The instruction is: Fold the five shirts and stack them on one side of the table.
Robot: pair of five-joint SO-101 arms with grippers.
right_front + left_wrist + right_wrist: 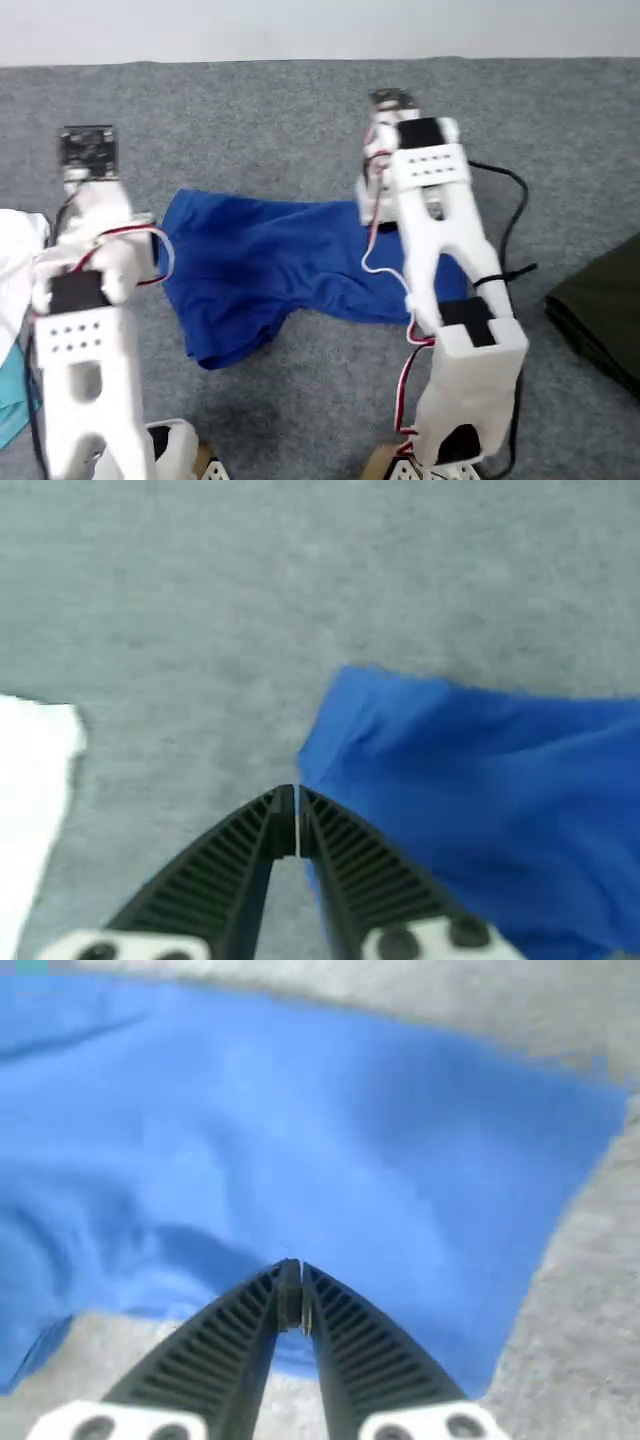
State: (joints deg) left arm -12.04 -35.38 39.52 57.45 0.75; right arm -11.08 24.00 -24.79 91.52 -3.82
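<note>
As the left gripper [297,825] and right gripper [292,1300] sit with jaws together above the edge of the blue shirt [270,265], each should probably open, pinch a corner and lift evenly.

**Left gripper closed above the blue shirt's edge**

Left gripper [297,825]: black ribbed fingers [235,865] pressed together, tips meeting. Tips sit above the far-left corner of the blue shirt [480,780]; can't tell if any cloth is pinched. Shirt lies rumpled on the grey table surface [250,590]. White cloth [35,780] off to the other side, well apart from the shirt.
</note>
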